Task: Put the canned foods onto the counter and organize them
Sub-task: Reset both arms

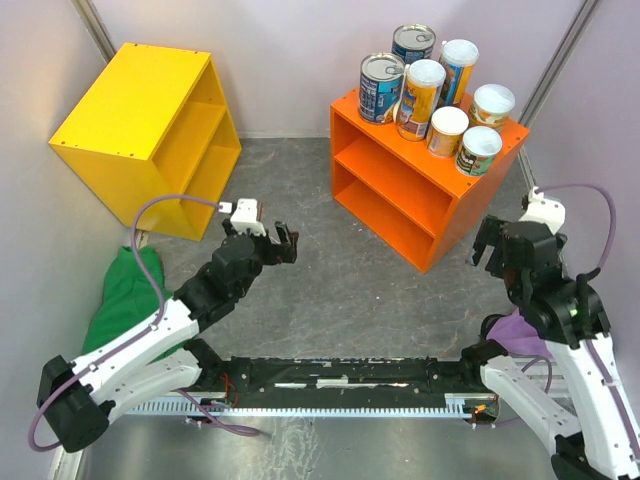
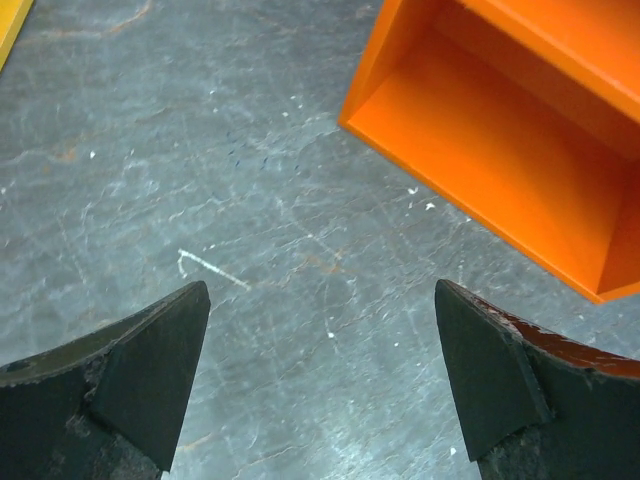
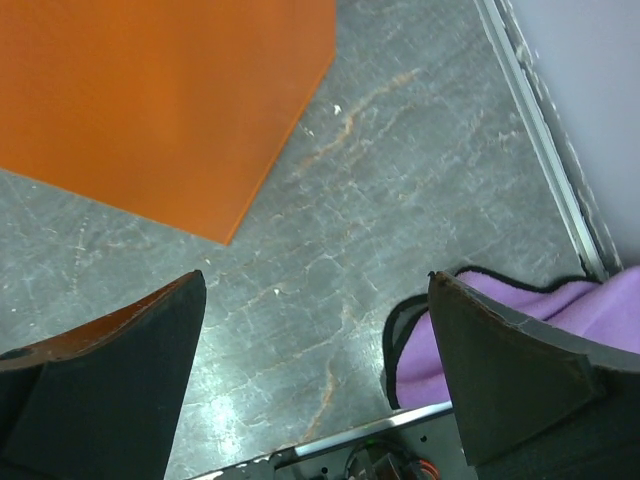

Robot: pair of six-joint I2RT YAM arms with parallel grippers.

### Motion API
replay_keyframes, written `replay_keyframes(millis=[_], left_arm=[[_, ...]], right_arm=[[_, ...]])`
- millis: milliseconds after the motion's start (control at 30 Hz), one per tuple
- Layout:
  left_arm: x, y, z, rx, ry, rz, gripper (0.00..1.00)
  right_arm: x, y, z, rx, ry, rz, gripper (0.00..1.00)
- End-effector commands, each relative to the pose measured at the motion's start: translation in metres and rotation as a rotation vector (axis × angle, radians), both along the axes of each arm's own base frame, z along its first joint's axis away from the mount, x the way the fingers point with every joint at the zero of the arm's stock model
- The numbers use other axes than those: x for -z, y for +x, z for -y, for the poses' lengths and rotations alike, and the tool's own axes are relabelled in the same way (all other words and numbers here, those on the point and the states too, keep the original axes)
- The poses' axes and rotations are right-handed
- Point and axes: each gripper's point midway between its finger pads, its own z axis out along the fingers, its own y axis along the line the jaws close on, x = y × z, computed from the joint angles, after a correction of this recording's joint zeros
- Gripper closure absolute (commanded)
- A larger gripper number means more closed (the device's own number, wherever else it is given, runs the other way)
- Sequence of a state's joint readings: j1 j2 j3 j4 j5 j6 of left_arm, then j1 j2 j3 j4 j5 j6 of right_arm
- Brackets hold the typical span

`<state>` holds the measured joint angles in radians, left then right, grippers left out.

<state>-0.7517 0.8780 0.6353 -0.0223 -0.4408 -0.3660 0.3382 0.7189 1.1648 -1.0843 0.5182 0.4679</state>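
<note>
All the canned foods stand in a cluster on top of the orange counter (image 1: 392, 205) at the back right. Two blue-labelled tins (image 1: 381, 88) (image 1: 413, 44) are at the rear left. Beside them are two tall white-lidded cans (image 1: 420, 99) (image 1: 457, 70). Three short pale-lidded cans (image 1: 448, 131) (image 1: 478, 150) (image 1: 492, 105) fill the right. My left gripper (image 1: 283, 245) (image 2: 320, 288) hovers open over bare floor, left of the counter (image 2: 500, 150). My right gripper (image 1: 484, 244) (image 3: 316, 276) is open and empty, raised beside the counter's right side (image 3: 150, 90).
A yellow cabinet (image 1: 150, 120) stands at the back left, with a green cloth (image 1: 125, 290) by the left arm. A purple cloth (image 1: 520, 335) (image 3: 560, 330) lies by the right arm's base. Walls close in both sides, and a black rail (image 1: 330, 375) runs along the near edge.
</note>
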Motion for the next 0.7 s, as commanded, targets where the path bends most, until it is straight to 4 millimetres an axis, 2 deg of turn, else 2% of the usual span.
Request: replay_keyframes(millis=[0,233,400,667], left_arm=[[-0.008,0.000,-0.018,-0.102,-0.129,0.072,0.00],[0.007,-0.001,-0.026,-0.120,-0.089,0.073,0.01],[0.006,0.001,-0.023,-0.109,-0.078,0.082,0.01],[0.004,0.003,-0.021,-0.101,-0.057,0.097,0.01]], right_arm=[[0.011,-0.011,0.014,0.088,0.027,0.067,0.01],[0.018,-0.027,0.026,0.145,0.043,0.127,0.01],[0.022,-0.030,0.032,0.179,0.025,0.101,0.01],[0.017,-0.030,0.036,0.195,0.013,0.124,0.01]])
